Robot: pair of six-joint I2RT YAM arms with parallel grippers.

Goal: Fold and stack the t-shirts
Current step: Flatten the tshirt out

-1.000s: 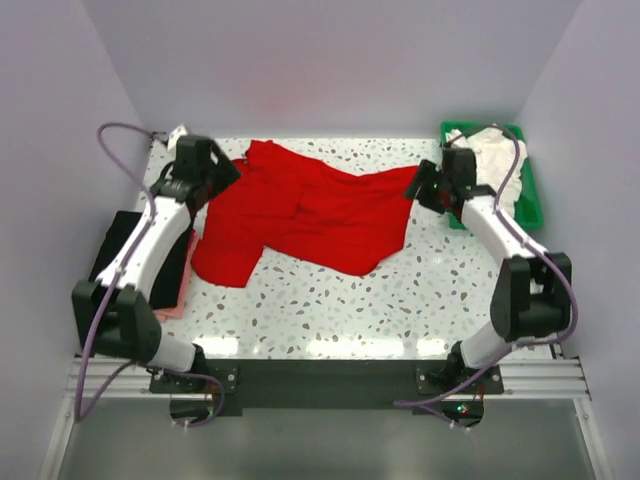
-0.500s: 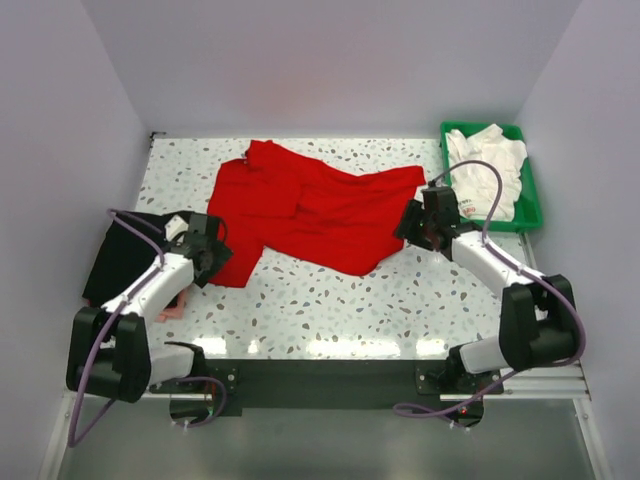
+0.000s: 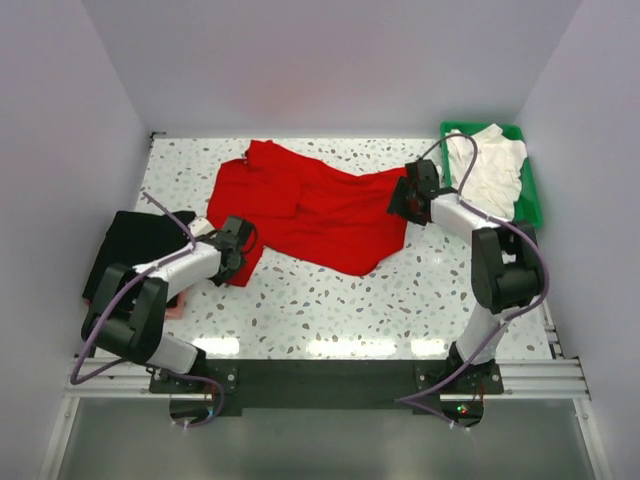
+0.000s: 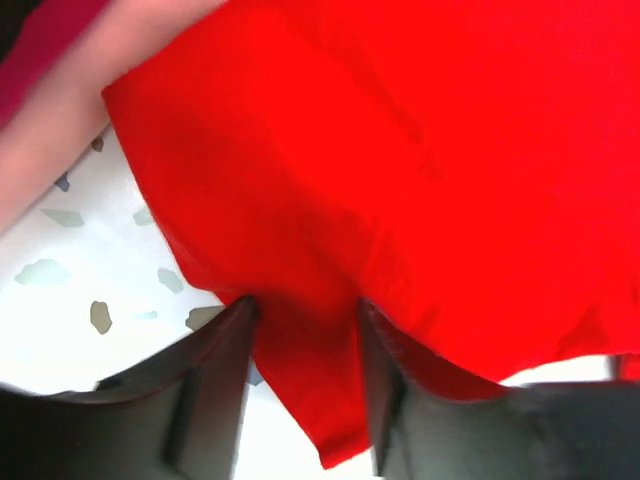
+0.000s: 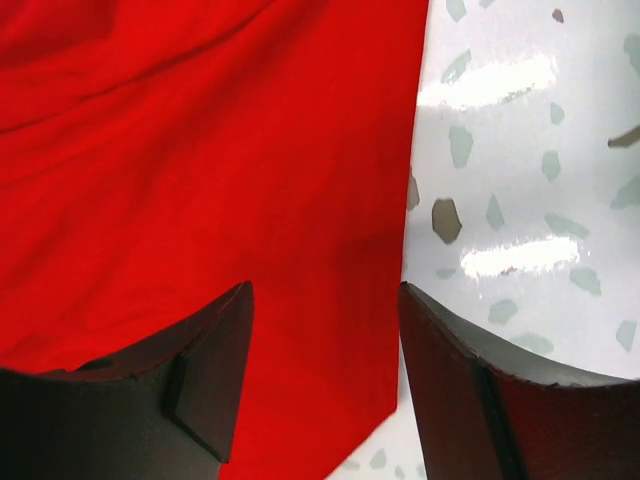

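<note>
Where the glossy, grey-flecked white table (image 3: 330, 300) runs from its centre toward 12 o'clock, the red shirt (image 3: 320, 205) lies spread out. It is soft matte cloth, rumpled into broad folds, with one lobe drooping toward 8 o'clock and a straight hem on its 3 o'clock side. The black shirt (image 3: 135, 245) sits at 9 o'clock as a flat dark slab, with a pink piece (image 3: 175, 306) showing beneath its 5 o'clock corner. At 2 o'clock the green tray (image 3: 533, 205), rigid plastic with a raised rim, holds the white shirts (image 3: 490, 170) in a loose, creased heap.

The left gripper (image 3: 240, 252) is at the tip of the red shirt's 8 o'clock lobe. In the left wrist view its dark, smooth fingers (image 4: 215, 390) stand about half closed, astride a narrow tongue of red cloth. The cloth fills the gap between them and hangs past toward 6 o'clock. Whether they truly pinch the cloth or only flank it, I cannot tell.

The right gripper (image 3: 405, 196) is at the red shirt's 3 o'clock hem. In the right wrist view its fingers (image 5: 470, 400) are spread wide with nothing held. One finger is above the red cloth and the other above bare table, and the hem runs under the gap between them.
</note>
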